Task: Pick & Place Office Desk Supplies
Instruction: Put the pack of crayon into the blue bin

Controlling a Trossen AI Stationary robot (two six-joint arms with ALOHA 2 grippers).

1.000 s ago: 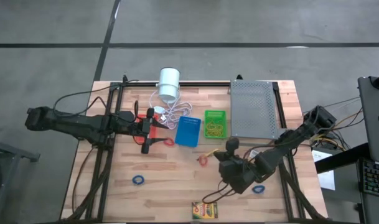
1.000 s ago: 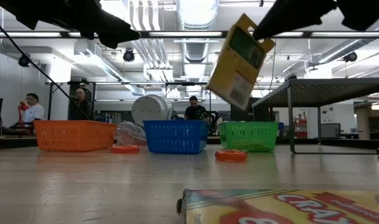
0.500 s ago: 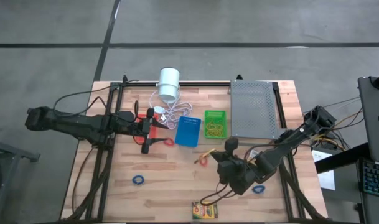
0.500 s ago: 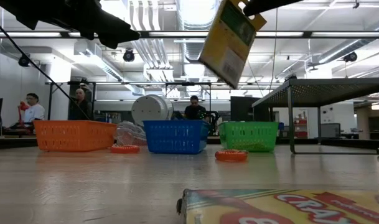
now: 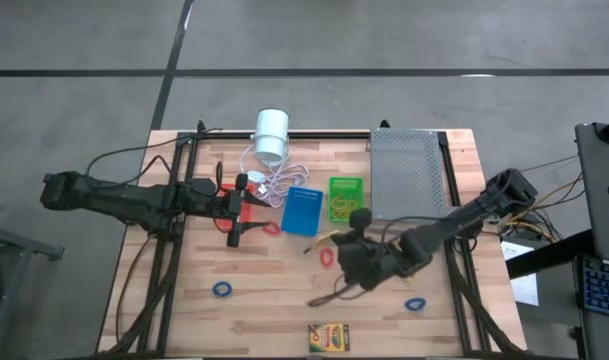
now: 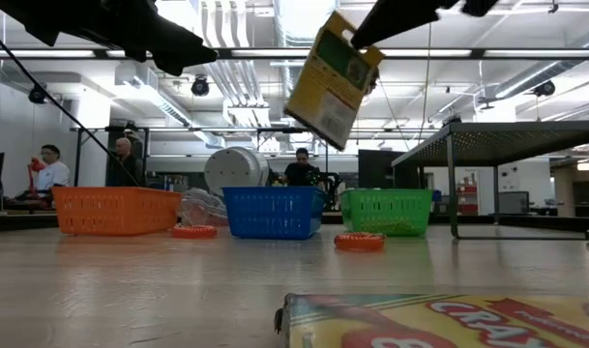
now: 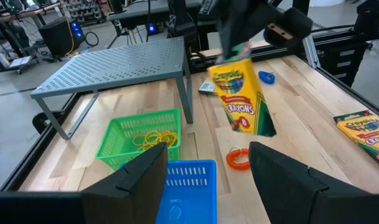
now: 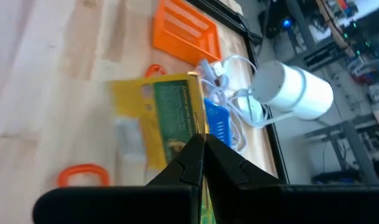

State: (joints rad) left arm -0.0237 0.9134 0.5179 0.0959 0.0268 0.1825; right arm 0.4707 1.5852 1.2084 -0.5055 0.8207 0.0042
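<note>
A crayon box (image 6: 333, 80) is held clamped by the right gripper (image 6: 360, 37) above open tabletop near the green basket (image 5: 346, 198), while the left gripper (image 5: 235, 231) is parked open beside the orange basket (image 6: 116, 210).

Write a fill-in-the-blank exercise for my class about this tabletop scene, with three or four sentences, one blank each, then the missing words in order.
1. The right tool holds a box of ______ in the air above the table.
2. The yellow rubber bands lie in the ______ basket.
3. The blue basket stands between the green one and the ______ one.
4. A second crayon box lies flat at the table's near ______.

Missing words: crayons; green; orange; edge
</note>
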